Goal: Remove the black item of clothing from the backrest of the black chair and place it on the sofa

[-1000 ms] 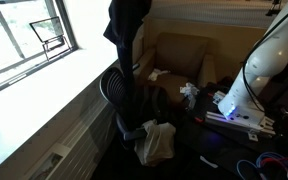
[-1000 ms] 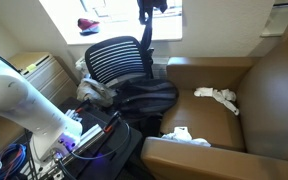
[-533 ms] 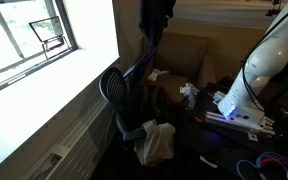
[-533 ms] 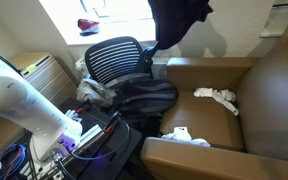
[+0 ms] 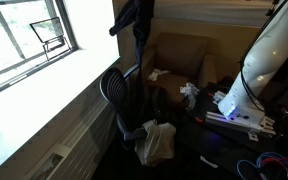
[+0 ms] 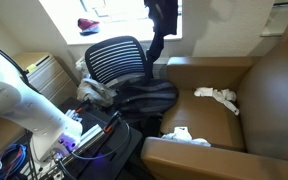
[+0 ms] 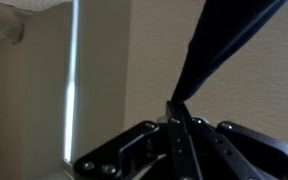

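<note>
The black item of clothing hangs in the air from the top of both exterior views, above the black mesh chair and clear of its backrest. In the wrist view my gripper is shut on a pinch of the dark garment, which stretches up to the right. The gripper itself is above the edge of both exterior views. The brown sofa lies beside the chair, also in an exterior view.
White cloths lie on the sofa seat. A dark bag sits on the chair seat. A window sill runs along the wall. A white robot base and cables stand by the chair.
The hanging garment has swung: from bunched over the chair, out toward the sofa half a second ago, now back closer to the chair and window, still held high.
</note>
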Controlling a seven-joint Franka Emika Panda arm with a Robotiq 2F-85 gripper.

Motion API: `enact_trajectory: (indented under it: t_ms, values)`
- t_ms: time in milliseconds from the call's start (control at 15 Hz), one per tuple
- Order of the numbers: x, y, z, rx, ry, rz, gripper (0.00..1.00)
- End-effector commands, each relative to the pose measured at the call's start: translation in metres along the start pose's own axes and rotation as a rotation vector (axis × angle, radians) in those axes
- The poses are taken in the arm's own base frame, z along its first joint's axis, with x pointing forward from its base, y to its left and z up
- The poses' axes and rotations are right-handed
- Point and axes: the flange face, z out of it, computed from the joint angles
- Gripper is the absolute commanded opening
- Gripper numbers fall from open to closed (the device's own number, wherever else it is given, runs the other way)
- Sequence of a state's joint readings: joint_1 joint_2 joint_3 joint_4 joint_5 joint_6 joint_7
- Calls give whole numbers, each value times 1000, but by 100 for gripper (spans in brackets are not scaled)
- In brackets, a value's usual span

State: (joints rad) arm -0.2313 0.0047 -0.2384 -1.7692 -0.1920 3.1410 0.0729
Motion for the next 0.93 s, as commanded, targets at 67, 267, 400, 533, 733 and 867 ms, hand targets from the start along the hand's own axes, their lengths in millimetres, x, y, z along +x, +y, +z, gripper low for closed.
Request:
enact_trajectory:
  t_ms: [67,267,400,533,733,867]
  values:
    - [4,115,24,-234,38,-54,0]
    - [-9,128,21,-256,-2,-45,1]
    - [-9,139,27,-284,0,-54,0]
    - [-19,124,28,-243,-41,-11,0]
    - [-45,108,38,-176,-155,145,0]
    - [-62,105,48,-117,-254,219,0]
